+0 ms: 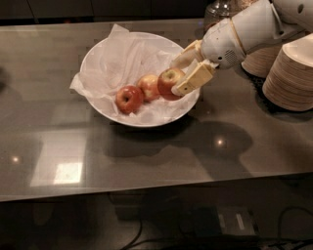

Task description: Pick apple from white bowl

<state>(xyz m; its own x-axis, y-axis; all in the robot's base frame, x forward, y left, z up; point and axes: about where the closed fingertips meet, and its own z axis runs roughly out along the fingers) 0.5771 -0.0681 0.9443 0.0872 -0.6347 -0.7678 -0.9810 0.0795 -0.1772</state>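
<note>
Table (146, 166): dark and glossy, reflecting bright lights.
Paper bowls (292, 73): two beige stacks sitting at the table's right end, with the gripper (176, 78) hanging just left of them.
Glass jar (220, 10): standing at the far edge.
Cables (132, 234): lying on the floor beneath.

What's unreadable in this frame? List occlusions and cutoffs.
All in the camera view:
- Gripper, shut on the gripped apple over the white bowl, right side: the fingers cover the apple's right side.
- Whether the apple's underside clears the tissue paper: cannot tell from this angle.
- Bowl bottom: hidden by the tissue.
- Paper bowl stacks: cut off by the right edge.
- Arm: cut off at the top right.
</note>
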